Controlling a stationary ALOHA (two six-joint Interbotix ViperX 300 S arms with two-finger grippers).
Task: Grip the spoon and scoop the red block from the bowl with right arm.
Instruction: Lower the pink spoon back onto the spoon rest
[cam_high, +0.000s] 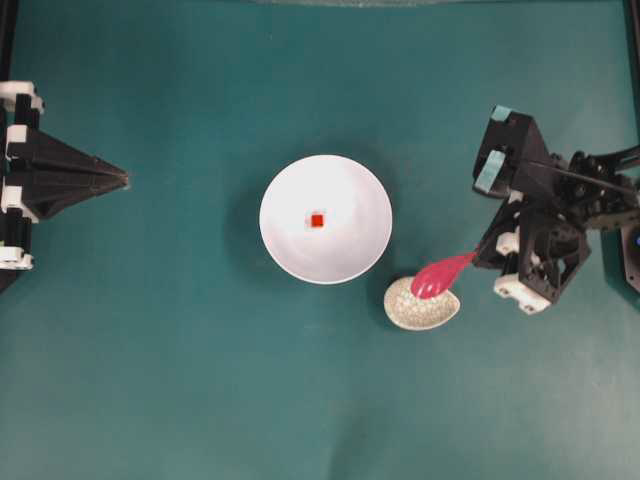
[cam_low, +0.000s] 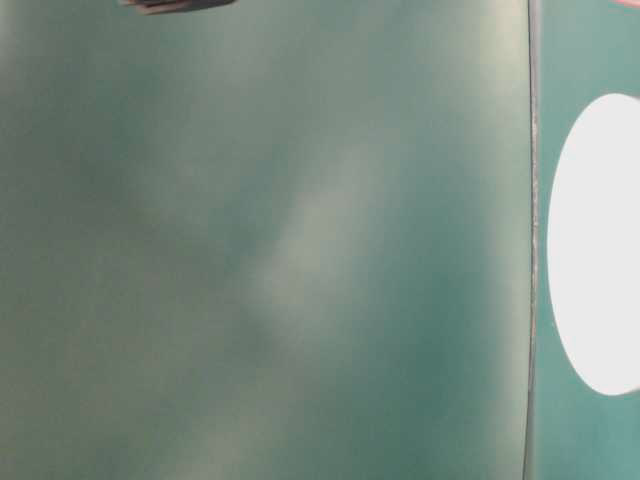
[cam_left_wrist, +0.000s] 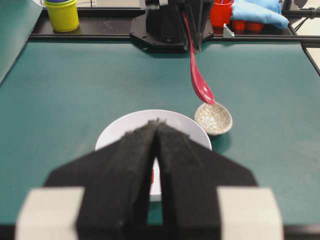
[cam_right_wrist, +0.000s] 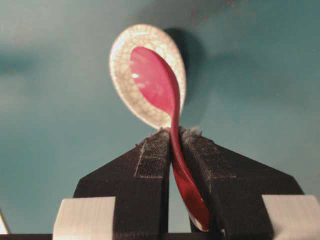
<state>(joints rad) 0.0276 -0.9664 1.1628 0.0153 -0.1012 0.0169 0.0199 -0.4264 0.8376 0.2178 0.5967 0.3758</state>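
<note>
One spoon, pink-magenta, handle clamped between jaws of right gripper; scoop hangs over speckled rest, contact with rest not clear. One red block, lies alone in one white bowl, near bowl centre. One rest, just beside bowl at its lower right in overhead view. Left gripper pressed together, holds nothing, well apart from bowl. Green mat under all.

Table-level view blurred, bowl cut by right edge; in left wrist view, red block mostly behind left hand
</note>
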